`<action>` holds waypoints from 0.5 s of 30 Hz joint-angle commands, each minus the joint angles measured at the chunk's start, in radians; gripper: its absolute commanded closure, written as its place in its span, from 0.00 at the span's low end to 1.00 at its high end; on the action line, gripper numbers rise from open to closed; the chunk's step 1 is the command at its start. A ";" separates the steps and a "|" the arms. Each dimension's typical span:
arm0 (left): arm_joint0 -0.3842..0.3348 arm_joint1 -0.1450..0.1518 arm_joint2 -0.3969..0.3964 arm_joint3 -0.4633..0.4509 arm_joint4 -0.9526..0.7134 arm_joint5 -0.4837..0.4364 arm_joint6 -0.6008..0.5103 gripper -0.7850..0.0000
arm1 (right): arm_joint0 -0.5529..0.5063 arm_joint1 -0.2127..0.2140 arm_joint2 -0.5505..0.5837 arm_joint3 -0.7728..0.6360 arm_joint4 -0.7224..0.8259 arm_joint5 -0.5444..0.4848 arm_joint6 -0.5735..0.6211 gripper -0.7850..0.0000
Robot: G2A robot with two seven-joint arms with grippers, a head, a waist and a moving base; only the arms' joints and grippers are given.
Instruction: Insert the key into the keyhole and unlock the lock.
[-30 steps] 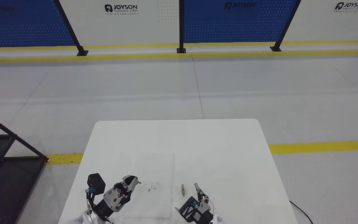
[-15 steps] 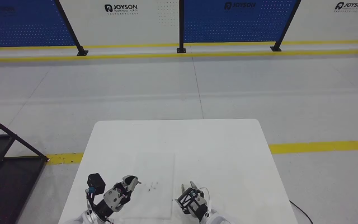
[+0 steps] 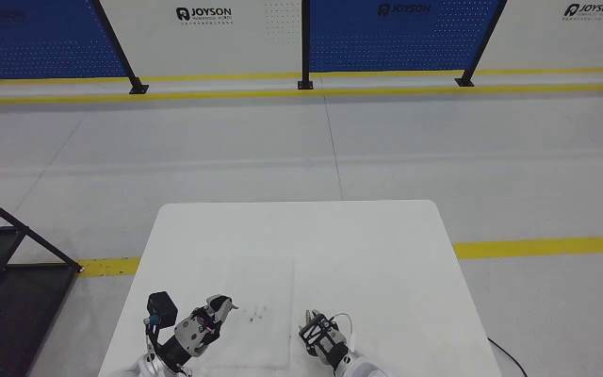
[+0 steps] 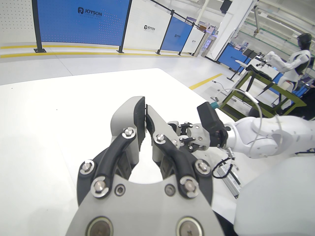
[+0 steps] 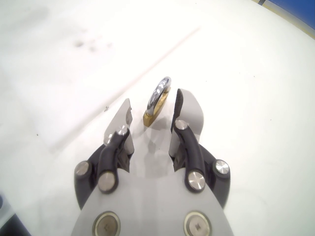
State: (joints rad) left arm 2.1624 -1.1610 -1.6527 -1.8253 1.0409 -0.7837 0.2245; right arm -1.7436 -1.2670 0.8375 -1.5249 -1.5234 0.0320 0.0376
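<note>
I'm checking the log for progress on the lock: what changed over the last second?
The right gripper shifted to the robot's left, over the padlock. Its open fingers now flank the padlock without gripping it. The left gripper stayed where it was, fingers shut.

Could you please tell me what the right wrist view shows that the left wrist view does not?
Right wrist view: a brass padlock with a silver shackle, standing on edge inside the open right tool, with a gap on each side. Left wrist view: the shut left tool, with the white right arm beyond it. Both: the white table.
</note>
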 commanded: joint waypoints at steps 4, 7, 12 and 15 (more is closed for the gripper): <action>0.000 0.000 0.000 0.000 0.000 0.000 0.000 1.00 | 0.018 -0.007 -0.016 0.020 0.008 0.010 0.002 0.60; 0.000 0.000 0.000 0.000 0.000 0.000 0.000 1.00 | 0.028 -0.011 -0.023 0.030 0.014 0.022 -0.002 0.71; 0.000 0.000 0.000 0.000 0.000 0.000 0.000 1.00 | 0.036 -0.015 -0.027 0.038 0.021 0.032 -0.010 0.89; 0.000 0.000 0.000 0.000 0.000 0.000 0.000 1.00 | 0.038 -0.016 -0.029 0.037 0.024 0.034 -0.011 1.00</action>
State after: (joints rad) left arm 2.1624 -1.1610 -1.6527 -1.8253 1.0409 -0.7837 0.2245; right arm -1.7063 -1.2827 0.8093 -1.4864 -1.5002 0.0660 0.0272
